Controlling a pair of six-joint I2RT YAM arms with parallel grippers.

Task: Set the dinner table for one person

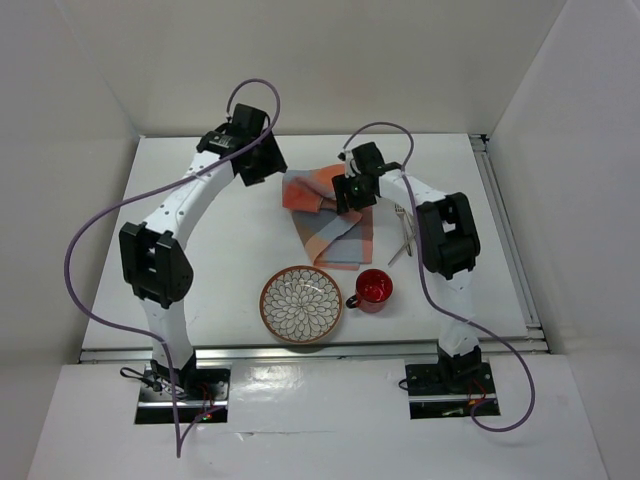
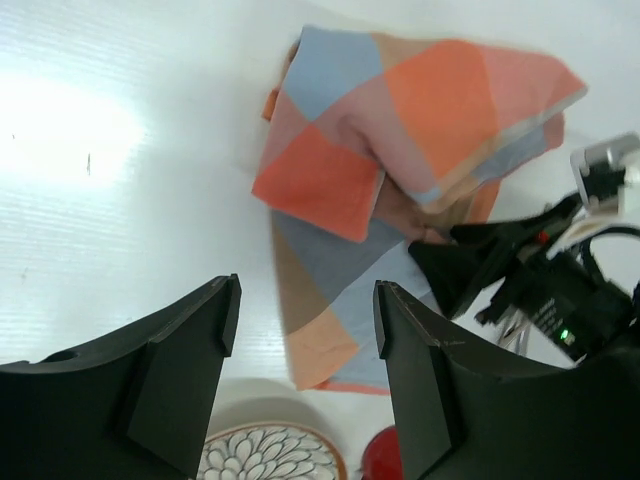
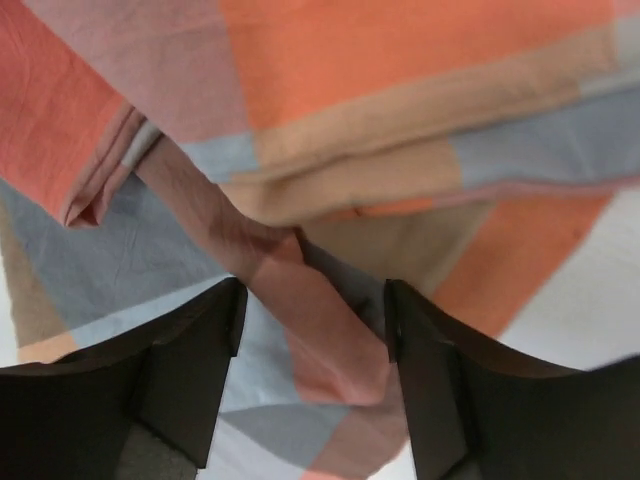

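Note:
The white dinner table [image 1: 230,265] carries an orange-and-blue checked placemat [image 1: 325,215], crumpled and partly folded over itself at mid-back. My right gripper [image 1: 350,196] is low over the placemat's right part; in the right wrist view it [image 3: 312,320] is open, its jaws either side of a raised fold of the cloth [image 3: 330,330]. My left gripper [image 1: 263,165] hovers open and empty just left of the placemat; in the left wrist view it [image 2: 305,330] has the placemat [image 2: 420,110] ahead of it.
A flower-patterned plate [image 1: 302,304] with a brown rim sits at front centre, and a red mug [image 1: 375,289] stands right of it. A fork [image 1: 404,232] lies right of the placemat, by the right arm. White walls enclose the table on three sides.

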